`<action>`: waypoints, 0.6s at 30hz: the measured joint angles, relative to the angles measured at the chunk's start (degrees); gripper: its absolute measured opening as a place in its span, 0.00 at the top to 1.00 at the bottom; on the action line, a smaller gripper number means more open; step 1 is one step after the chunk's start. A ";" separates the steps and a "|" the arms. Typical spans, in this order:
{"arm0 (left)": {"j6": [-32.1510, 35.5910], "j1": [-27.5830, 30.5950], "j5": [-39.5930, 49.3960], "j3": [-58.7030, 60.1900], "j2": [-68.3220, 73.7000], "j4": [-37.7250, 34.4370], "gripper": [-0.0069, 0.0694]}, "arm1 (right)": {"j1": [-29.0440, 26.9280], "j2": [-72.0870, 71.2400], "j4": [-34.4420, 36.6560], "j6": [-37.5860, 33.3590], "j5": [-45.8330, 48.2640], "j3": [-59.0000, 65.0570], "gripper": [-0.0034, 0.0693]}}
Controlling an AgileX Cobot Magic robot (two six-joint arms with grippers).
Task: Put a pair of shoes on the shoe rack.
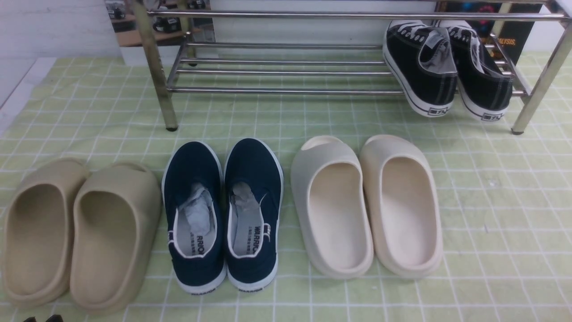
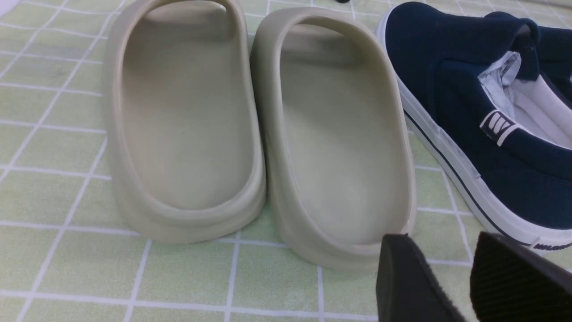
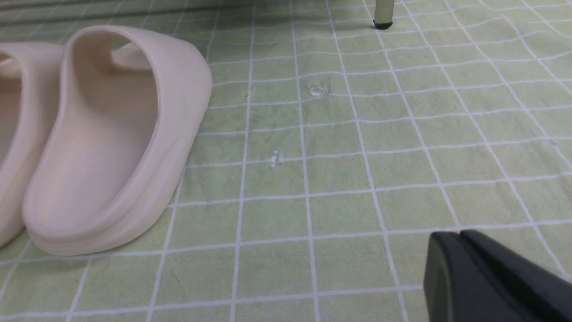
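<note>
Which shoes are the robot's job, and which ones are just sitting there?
Part of the job:
- black sneakers, already resting on the rack's right end
- shoe rack

Just lying about:
- beige slides
- navy slip-ons
- cream slides
- green checked cloth under everything

Neither gripper holds anything: the left gripper is open, the right gripper shut.

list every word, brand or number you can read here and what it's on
"WARRIOR": insole of the right navy slip-on; the left navy slip-on insole shows it only in part.
"WARRIOR", small: navy heel soles.
"...LYSIS": dark poster behind the shoe rack, partly hidden.
Heel tags on the black sneakers: too small to read.
</note>
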 joint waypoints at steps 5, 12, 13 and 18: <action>0.00 0.00 0.00 0.00 0.00 0.00 0.60 | 0.00 0.00 0.05 0.00 0.00 0.00 0.88; 0.00 0.00 0.00 0.00 0.00 0.00 0.60 | 0.00 0.00 0.05 0.00 0.00 0.00 0.87; 0.00 0.00 0.00 0.00 0.00 0.00 0.60 | 0.00 0.00 0.05 0.00 0.00 0.00 0.87; 0.00 0.00 0.00 0.00 0.00 0.00 0.60 | 0.00 0.00 0.05 0.00 0.00 0.00 0.86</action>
